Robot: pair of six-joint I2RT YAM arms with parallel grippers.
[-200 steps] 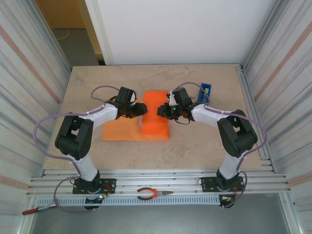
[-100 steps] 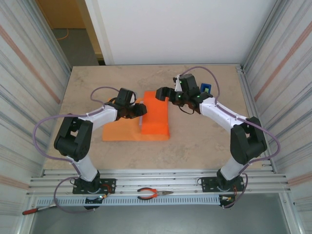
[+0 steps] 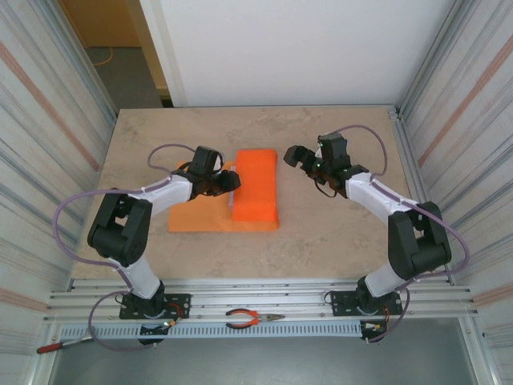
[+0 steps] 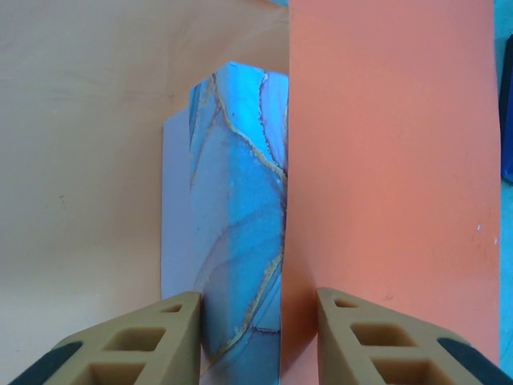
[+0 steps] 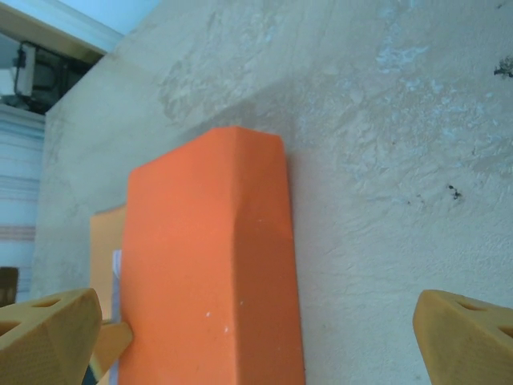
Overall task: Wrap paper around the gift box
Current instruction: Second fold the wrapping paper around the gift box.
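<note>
The orange paper [image 3: 256, 188] lies folded over the gift box in the middle of the table, with the rest of the sheet flat to the left [image 3: 192, 215]. In the left wrist view the gift box [image 4: 240, 233] shows a bare blue marbled side with gold veins, next to the orange flap [image 4: 393, 160]. My left gripper [image 3: 230, 182] [image 4: 258, 337] is at that side. Its jaws stand partly apart, one finger against the blue face and the other over the paper. My right gripper [image 3: 295, 156] [image 5: 256, 337] hangs wide open, just right of the far end of the wrapped box [image 5: 208, 273].
Beige table [image 3: 200, 128] with corrugated metal walls on both sides. Red-handled pliers [image 3: 255, 319] lie on the front rail, and another red-handled tool [image 3: 56, 346] sits at the near left. Bare tabletop [image 5: 401, 160] stretches right of the box.
My right gripper has opened wide, risen off the top of the paper-covered box and drawn back to the right. My left gripper stayed at the box's left side, jaws slightly narrower.
</note>
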